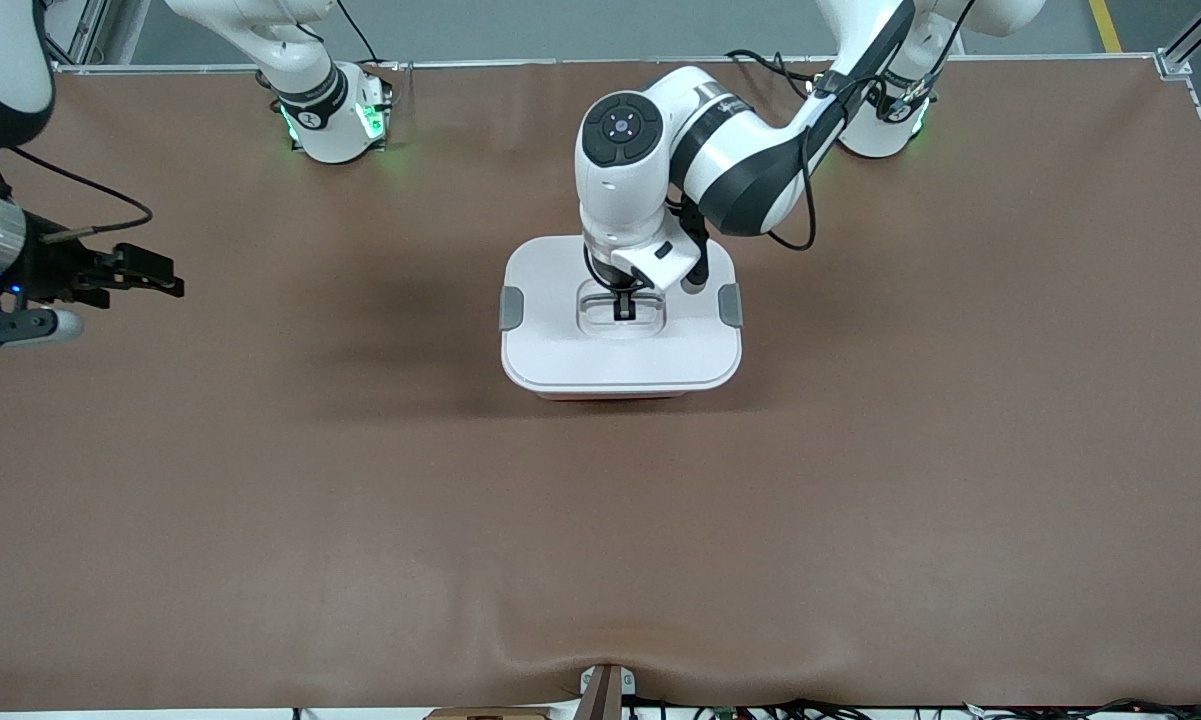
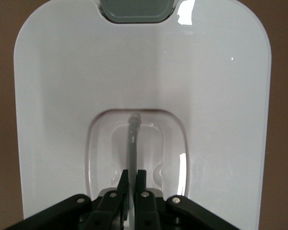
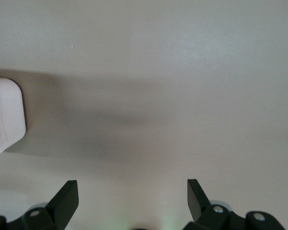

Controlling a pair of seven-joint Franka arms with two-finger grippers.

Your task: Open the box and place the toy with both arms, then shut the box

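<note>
Two white robot arms are seen at a table (image 1: 860, 520) covered in brown material. Near the middle of the table, closer to the arms' bases than to the front camera, a white box (image 1: 560, 350) is placed with its lid (image 2: 221, 96) held up above it. One grey side clip (image 1: 510, 307) is seen on the end toward the right arm, and a second grey clip (image 1: 730, 304) on the end toward the left arm. A thin strip of pinkish base is glimpsed under the edge of the box nearest the front camera.

From its base, the left arm is bent down over the box, and the left gripper (image 1: 622, 305) is lowered into the recess at the centre of the lid. In the left wrist view, its jaws are shown drawn together and clamped on the thin grey handle (image 2: 133, 139), which is stood upright in the recess.

At the right arm's end of the table, the right gripper (image 1: 145, 270) is held above bare tabletop, well apart from the box. Its two black fingers (image 3: 67, 196) are spread wide with nothing between them, and one corner of the box is caught at the edge of the right wrist view.

No toy is visible in any view; it is possibly inside the box, but this cannot be told.
</note>
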